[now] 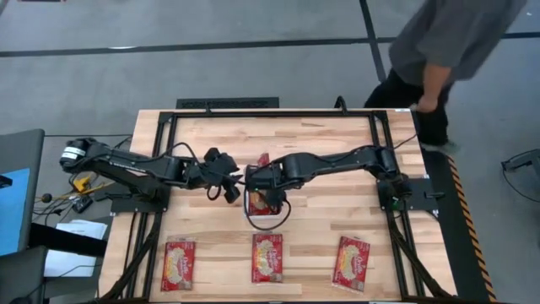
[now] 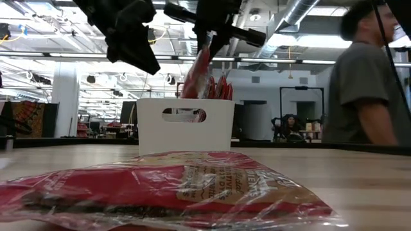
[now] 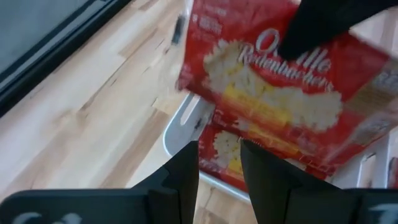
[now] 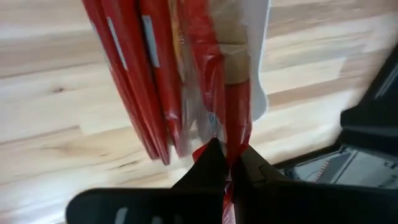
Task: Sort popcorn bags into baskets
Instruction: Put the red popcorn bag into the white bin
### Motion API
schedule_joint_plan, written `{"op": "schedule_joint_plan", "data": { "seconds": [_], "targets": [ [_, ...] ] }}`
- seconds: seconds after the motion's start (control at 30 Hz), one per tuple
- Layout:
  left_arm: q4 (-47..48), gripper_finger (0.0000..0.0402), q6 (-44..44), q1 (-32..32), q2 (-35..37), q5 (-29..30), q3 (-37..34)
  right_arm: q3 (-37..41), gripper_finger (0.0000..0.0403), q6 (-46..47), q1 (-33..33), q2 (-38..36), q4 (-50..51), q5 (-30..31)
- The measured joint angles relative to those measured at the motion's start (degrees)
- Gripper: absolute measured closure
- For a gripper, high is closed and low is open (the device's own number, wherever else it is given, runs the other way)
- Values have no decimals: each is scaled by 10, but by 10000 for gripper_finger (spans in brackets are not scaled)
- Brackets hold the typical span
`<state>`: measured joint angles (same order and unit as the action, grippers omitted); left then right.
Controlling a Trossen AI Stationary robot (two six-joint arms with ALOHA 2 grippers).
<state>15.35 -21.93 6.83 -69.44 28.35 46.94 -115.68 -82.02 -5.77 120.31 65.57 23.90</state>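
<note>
The white basket [image 2: 154, 131] stands at mid-table with several red popcorn packets [image 4: 130, 68] on edge inside it. My right gripper [image 4: 229, 158] hangs above it [image 1: 268, 184], shut on one more red packet [image 2: 200, 67], which reaches down into the basket. My left gripper [image 3: 219, 158] hovers open just left of the basket [image 1: 229, 187], touching nothing, and faces the held packet [image 3: 273, 93]. Three further packets lie flat along the near edge [image 1: 178, 263] [image 1: 267, 257] [image 1: 352, 260]; the middle one fills the low view's foreground [image 2: 173, 186]. My right gripper pinches the packet's upper edge [image 4: 231, 134] between its two fingers, from above, pointing down. The packet hangs tilted below the fingers. Its lower end sits among the other packets inside the basket [image 2: 192, 90].
A dark frame [image 1: 270, 112] borders the wooden table [image 1: 337, 215]. A person [image 1: 447, 51] stands beyond the far right corner. Bare wood lies between the basket and the row of flat packets.
</note>
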Motion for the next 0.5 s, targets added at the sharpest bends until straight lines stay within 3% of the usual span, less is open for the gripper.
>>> {"op": "schedule_joint_plan", "data": {
  "seconds": [0.5],
  "targets": [
    [-38,301,7,0,-38,-8,-3,0,391,6,1,0,49,-44]
  ]
}}
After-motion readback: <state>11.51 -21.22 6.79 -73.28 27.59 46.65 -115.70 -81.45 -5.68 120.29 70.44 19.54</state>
